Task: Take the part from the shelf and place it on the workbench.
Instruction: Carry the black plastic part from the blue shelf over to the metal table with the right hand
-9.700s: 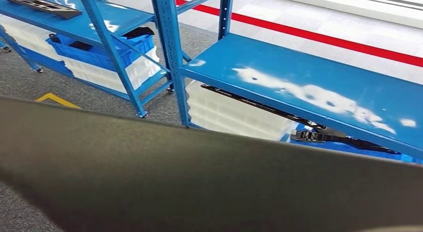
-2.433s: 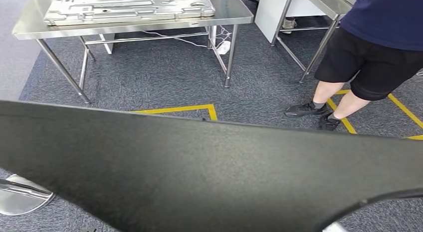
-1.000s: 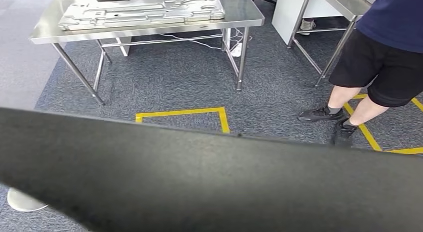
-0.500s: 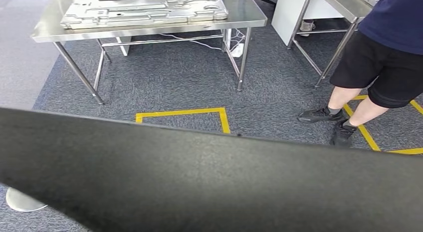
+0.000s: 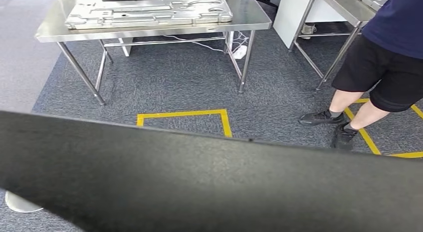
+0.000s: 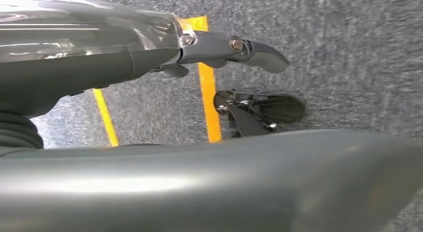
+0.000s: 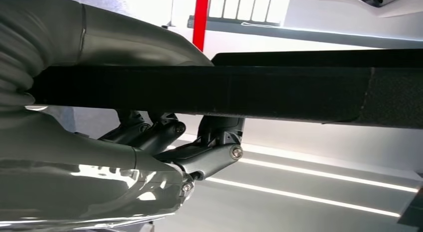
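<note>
A large black part, matte and flat, spans the near field of the head view from edge to edge, tilted slightly so its far edge runs lower toward the right. In the right wrist view the right hand grips that part: the grey thumb lies along one face and the darker fingers curl against the other face, so the edge of the panel is clamped between them. In the left wrist view the left hand has a jointed finger stretched out over the grey carpet, with dark fingers showing past a smooth grey surface (blurred and very close, so what it is stays unclear); whether this hand holds the part I cannot tell.

Beyond the part lies grey carpet marked with a yellow taped rectangle, open toward the robot. To the right stands a person in a dark blue top, black shorts and black shoes, one shoe on another yellow line.

Farther on is a steel worktop on thin metal legs, carrying a flat silver moulded panel that covers most of its surface. White cables trail on the floor under it. A second steel worktop stands to the right, just behind the person.
</note>
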